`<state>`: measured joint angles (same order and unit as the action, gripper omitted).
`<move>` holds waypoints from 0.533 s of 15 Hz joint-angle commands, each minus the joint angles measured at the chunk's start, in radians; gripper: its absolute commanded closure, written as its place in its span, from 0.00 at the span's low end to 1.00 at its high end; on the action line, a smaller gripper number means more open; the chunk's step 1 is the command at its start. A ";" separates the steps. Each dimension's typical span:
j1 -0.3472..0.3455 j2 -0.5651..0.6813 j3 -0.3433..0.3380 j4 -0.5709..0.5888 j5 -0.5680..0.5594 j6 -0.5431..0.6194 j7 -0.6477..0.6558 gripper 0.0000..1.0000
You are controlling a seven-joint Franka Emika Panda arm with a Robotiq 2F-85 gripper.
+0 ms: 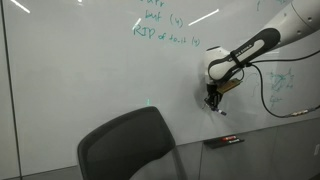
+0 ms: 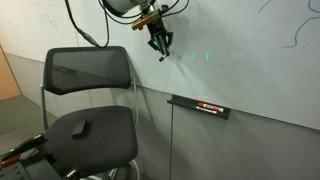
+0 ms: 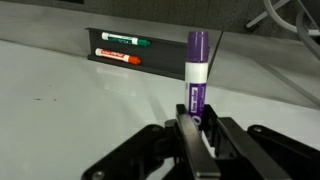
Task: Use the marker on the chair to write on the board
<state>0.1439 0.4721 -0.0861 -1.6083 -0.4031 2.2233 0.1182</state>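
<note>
Against glossy white board (image 1: 80,60), claw (image 3: 195,122) clamps purple marker (image 3: 197,60) with white band.

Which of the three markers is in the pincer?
The purple marker, held slanting in the pincer; the green marker and the red marker lie flat in the black tray.

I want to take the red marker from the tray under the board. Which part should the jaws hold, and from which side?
Hold the red marker at the middle of its barrel, jaws closing across its thin width. It lies flat along the tray, beside a green marker, so probably come from the open side, away from the board. The gripper holds a purple marker.
</note>
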 commanded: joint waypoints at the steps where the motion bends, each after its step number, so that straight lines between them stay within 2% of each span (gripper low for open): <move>1: 0.001 -0.022 -0.005 -0.016 -0.026 -0.033 0.026 0.92; 8: -0.005 -0.034 -0.014 -0.024 -0.043 -0.063 0.055 0.92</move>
<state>0.1431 0.4651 -0.0920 -1.6142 -0.4164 2.1710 0.1467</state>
